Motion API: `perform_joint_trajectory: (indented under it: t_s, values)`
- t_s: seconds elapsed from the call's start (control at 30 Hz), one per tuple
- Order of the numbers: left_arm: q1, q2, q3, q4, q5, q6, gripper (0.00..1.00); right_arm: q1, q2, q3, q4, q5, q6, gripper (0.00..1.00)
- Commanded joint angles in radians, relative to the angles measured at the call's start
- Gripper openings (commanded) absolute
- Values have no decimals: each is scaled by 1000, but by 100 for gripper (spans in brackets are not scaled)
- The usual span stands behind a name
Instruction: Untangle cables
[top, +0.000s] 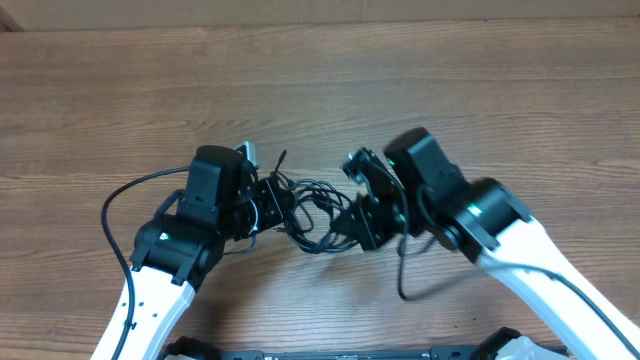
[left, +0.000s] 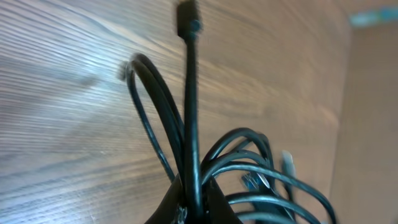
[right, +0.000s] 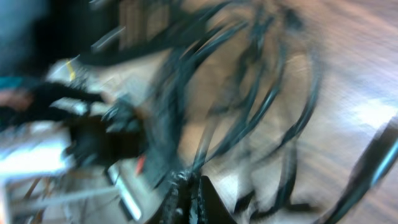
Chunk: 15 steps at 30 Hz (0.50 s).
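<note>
The small tangle of thin black cables (top: 312, 207) spans sideways between the left gripper (top: 268, 200) and right gripper (top: 352, 222), both clamped narrowly on its strands.

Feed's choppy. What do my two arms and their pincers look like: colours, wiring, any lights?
The left arm and right arm match: smooth white links ending in blocky black wrist housings. The left pincer and right pincer are black too. Small green lights glow on the right housing, and a black wire loops loosely off each arm. No readable markings.
</note>
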Motion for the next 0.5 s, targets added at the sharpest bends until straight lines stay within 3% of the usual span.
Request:
perform_joint_trajectory:
  t_s: [0.0,0.33,0.47]
  values:
    - [10,2,22,12,-158,-121,4,5,-127,2,-26,-197,-108,4]
    - [10,79,22,16,-34,-108,4,5,-204,2,-19,-190,-150,4]
    - [10,89,22,76,95,61,4,5,-175,2,-53,3,-83,21]
